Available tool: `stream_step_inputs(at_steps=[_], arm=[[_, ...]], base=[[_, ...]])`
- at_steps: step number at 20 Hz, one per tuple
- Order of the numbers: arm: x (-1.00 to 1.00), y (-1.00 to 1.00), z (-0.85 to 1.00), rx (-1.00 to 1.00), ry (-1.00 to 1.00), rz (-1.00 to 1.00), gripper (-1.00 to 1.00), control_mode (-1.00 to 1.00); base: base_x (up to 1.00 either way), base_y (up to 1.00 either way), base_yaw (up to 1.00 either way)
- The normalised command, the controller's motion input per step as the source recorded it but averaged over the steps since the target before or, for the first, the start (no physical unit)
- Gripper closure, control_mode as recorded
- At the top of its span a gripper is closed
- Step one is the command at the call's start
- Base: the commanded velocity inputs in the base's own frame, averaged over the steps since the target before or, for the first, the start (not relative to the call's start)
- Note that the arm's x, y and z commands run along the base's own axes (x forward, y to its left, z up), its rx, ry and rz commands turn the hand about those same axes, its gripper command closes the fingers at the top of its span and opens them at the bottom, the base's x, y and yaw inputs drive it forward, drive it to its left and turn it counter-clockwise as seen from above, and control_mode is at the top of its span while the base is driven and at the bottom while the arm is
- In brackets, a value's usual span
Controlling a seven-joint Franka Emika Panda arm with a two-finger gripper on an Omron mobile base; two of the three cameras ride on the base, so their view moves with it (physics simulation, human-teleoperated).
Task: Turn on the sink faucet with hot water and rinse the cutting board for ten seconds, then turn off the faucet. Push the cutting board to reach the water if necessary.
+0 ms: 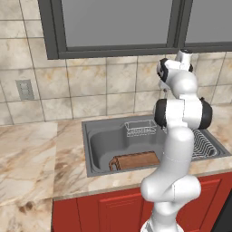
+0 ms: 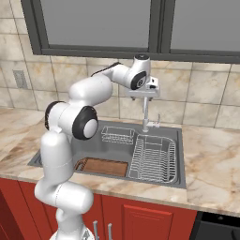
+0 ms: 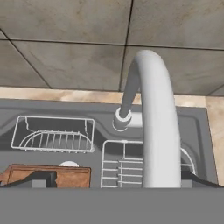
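The pincer is hovering high over the far edge of the sink, right at the top of the sink faucet. In the hand view its two dark tips are sitting wide apart at the bottom edge, with the arched spout rising between them; it is gripping nothing, and whether a tip is touching the spout I cannot tell.

Below it, the faucet's small base is standing on the far rim of the basin, with a short handle sticking out beside it. No water is running from the spout in any view.

Further out, the cutting board is lying flat on the basin floor at the near left, well apart from the faucet. A small wire basket is sitting at the far left of the basin, and a larger wire dish rack is filling its right half. The marble bench is running on either side.

Judging by this, the task is barely starting: the faucet is not yet on, and the hot setting, the rinse, likely a push of the board toward the spout, and the shut-off are all remaining.
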Motion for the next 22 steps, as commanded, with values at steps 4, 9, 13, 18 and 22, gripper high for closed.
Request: stream_step_inputs(at_steps=[4, 9, 13, 18, 22], arm=[[0.0, 0.23, -0.05, 0.0, 0.0, 0.0, -1.0, -1.0], [0.0, 0.31, -0.1, 0.0, 0.0, 0.0, -1.0, -1.0], [0.0, 0.33, -0.09, 0.0, 0.0, 0.0, -1.0, -1.0], [0.0, 0.33, -0.07, 0.0, 0.0, 0.0, -1.0, -1.0], [0.0, 0.34, -0.06, 0.0, 0.0, 0.0, -1.0, -1.0]], base=[[0.0, 0.0, 0.0], [0.0, 0.0, 0.0], [0.0, 0.0, 0.0], [0.0, 0.0, 0.0], [0.0, 0.0, 0.0]])
